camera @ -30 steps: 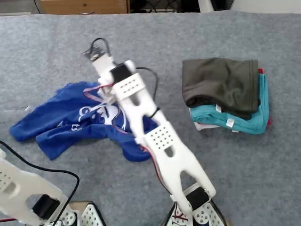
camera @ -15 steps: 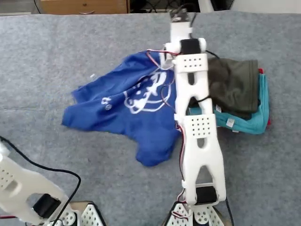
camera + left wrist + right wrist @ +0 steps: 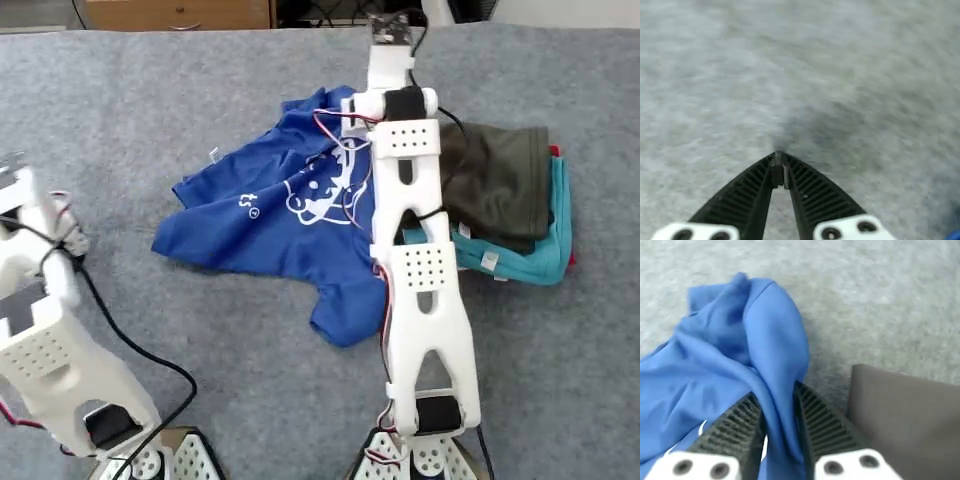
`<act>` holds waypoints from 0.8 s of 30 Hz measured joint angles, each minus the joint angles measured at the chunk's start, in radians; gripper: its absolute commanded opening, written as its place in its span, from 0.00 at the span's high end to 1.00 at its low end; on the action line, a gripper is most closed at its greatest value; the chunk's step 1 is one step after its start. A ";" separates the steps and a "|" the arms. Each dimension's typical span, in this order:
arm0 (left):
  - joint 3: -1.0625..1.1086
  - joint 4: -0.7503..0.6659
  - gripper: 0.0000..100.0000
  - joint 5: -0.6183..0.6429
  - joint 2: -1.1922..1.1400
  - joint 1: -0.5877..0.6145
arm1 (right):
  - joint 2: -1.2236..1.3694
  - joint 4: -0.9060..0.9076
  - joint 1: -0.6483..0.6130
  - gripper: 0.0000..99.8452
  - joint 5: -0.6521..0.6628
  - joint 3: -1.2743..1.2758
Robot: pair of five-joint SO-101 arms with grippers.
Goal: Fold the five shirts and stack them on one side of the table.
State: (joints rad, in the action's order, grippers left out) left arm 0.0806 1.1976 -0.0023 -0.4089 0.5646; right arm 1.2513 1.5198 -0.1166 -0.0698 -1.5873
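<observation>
Grey felt surface (image 3: 140,90) with the blue shirt (image 3: 280,215) lying crumpled at its centre, just beside the stack of folded shirts (image 3: 505,215) at one side. The right end effector (image 3: 777,395) pinches a fold of the blue shirt next to the stack. The left end effector (image 3: 779,162) is closed on nothing over bare felt, well apart. A clean fold probably requires the shirt flat first, with the left arm taking an opposite corner so the cloth is tensioned rather than dragged against the stack.

Grey felt-covered table (image 3: 120,90). Blue shirt (image 3: 280,215) lies crumpled near the middle, print up. Stack of folded shirts (image 3: 500,200) sits near it on the right side, dark olive on top, teal below.
</observation>
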 measured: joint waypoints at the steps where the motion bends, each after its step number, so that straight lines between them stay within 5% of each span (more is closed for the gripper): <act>1: 0.003 0.003 0.97 -0.015 0.002 -0.015 | 0.000 0.003 -0.003 0.98 0.009 0.000; 10: 0.226 0.023 0.97 -0.089 0.244 -0.130 | 0.000 0.025 -0.005 0.98 0.041 0.000; 15: 0.488 -0.153 0.96 -0.095 0.505 -0.193 | 0.000 0.026 -0.005 0.98 0.041 0.000; 24: 0.535 -0.170 0.88 -0.002 0.523 -0.339 | 0.000 0.032 -0.005 0.98 0.041 -0.006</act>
State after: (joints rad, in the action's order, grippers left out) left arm 0.6160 1.0273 -0.0038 0.1143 0.2256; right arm 1.2513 1.5520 -0.1212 -0.0284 -1.5934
